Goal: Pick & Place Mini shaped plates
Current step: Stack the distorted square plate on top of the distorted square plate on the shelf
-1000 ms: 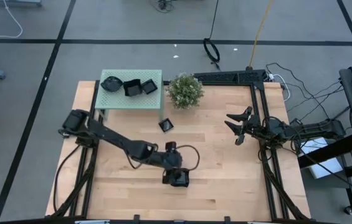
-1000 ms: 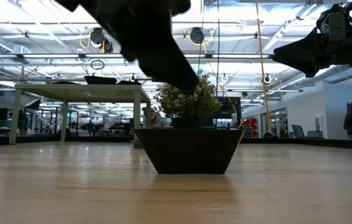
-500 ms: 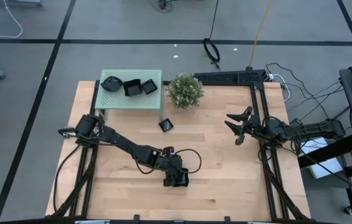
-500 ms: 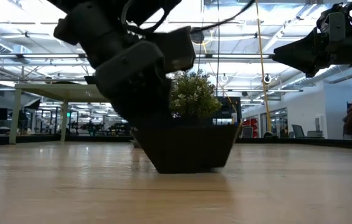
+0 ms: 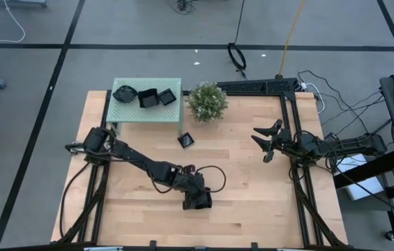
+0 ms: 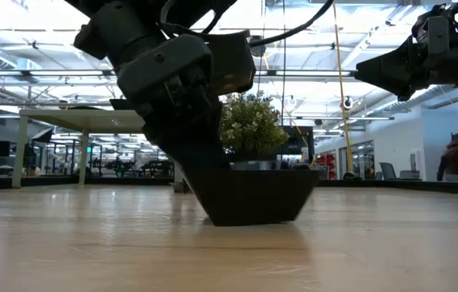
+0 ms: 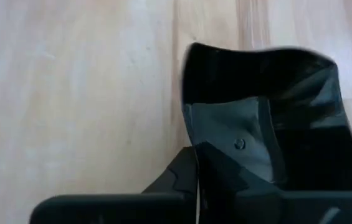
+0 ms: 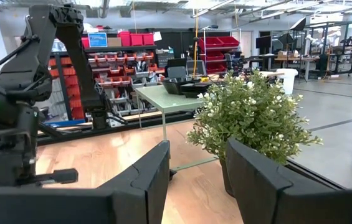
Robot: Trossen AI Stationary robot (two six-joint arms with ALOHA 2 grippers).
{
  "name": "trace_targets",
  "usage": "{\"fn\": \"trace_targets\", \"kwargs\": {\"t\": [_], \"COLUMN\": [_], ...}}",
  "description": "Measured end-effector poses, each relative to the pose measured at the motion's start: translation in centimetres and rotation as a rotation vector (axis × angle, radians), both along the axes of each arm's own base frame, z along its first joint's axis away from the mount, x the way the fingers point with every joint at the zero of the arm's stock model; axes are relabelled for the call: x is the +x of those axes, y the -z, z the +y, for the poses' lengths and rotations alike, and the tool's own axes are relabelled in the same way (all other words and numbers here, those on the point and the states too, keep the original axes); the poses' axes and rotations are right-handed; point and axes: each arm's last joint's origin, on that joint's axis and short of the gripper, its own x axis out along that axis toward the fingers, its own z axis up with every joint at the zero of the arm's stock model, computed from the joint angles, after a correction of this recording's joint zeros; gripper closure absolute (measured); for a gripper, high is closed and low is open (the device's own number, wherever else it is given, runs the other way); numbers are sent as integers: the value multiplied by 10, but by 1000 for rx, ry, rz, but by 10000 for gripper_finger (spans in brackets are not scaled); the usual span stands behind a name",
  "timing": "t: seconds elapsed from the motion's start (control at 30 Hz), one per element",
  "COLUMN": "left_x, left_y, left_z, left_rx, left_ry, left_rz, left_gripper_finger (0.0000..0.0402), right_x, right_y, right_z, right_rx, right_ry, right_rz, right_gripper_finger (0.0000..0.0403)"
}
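While the right end effector (image 5: 265, 143) is held apart at right, a small glossy black square dish (image 6: 254, 193) is clamped by the left end effector (image 5: 198, 201) at lower centre of the wooden worktop (image 5: 252, 195).

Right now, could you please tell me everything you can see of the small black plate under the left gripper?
The black plate is a small, glossy dark dish with sloping walls, wider at the rim than at the base. It sits upright on the wooden table, near its front middle. The left gripper has come down on it and shut on one wall, one finger inside the bowl. Nothing else touches it.
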Motion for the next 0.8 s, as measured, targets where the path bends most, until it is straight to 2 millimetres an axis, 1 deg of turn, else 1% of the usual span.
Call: {"fn": "trace_targets", "kwargs": {"t": [0.07, 0.2, 0.33, 0.43, 0.53, 0.63, 0.73, 0.8], "left_x": [1, 4, 5, 1, -10, -25, -45, -56], "left_y": [-6, -32, -68, -99, -131, -158, -179, -187], "left_z": [4, 21, 53, 81, 112, 141, 167, 182], "left_rx": [-8, -43, -83, -67, -29, 26, 87, 120], "left_ry": [-11, -71, -177, -286, -444, -625, -814, -924], "left_rz": [-21, -99, -205, -317, -427, -511, -566, -578], "left_gripper_finger": [383, 396, 389, 393, 397, 388, 392, 397], "right_x": [0, 0, 0, 0, 0, 0, 0, 0], "right_y": [0, 0, 0, 0, 0, 0, 0, 0], "right_z": [0, 0, 0, 0, 0, 0, 0, 0], "right_rx": [0, 0, 0, 0, 0, 0, 0, 0], "right_ry": [0, 0, 0, 0, 0, 0, 0, 0], "right_rz": [-1, 0, 0, -1, -1, -1, 1, 0], "right_gripper_finger": [259, 259, 259, 259, 259, 259, 259, 259]}}
